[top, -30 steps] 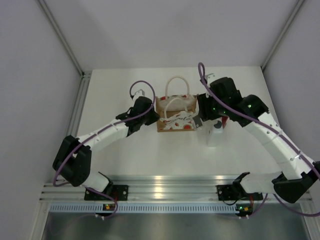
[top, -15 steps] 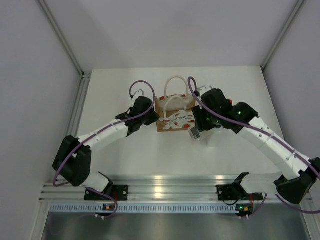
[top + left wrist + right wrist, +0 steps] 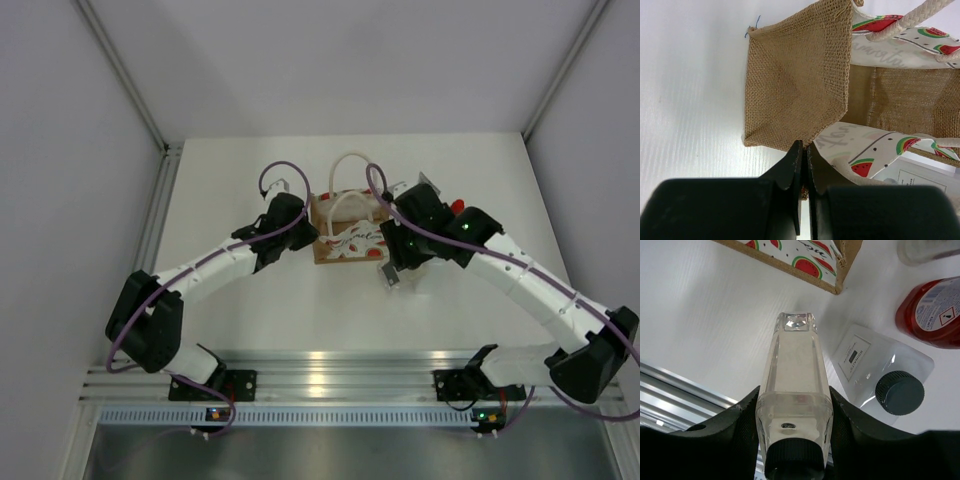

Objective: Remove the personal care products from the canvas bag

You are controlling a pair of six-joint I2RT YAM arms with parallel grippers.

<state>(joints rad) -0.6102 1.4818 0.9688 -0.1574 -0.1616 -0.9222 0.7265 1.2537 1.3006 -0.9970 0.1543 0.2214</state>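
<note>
- The right gripper point(image 3: 795, 396) clamps a clear bottle point(image 3: 795, 355) across its flat sides, with the dark cap toward the wrist. The bottle is probably light, rigid and slick.
- Just right of the fingers lies another clear bottle point(image 3: 875, 372). It looks rigid and is best pinched near its cap.
- Farther right is the red bottle point(image 3: 932, 312).
- Ahead is the canvas bag point(image 3: 805, 262). The left gripper point(image 3: 804, 150) is closed and appears to pinch its floppy rim.

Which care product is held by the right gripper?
The clear square bottle, clamped in the right gripper; another clear square bottle and the red bottle lie free on the table.
</note>
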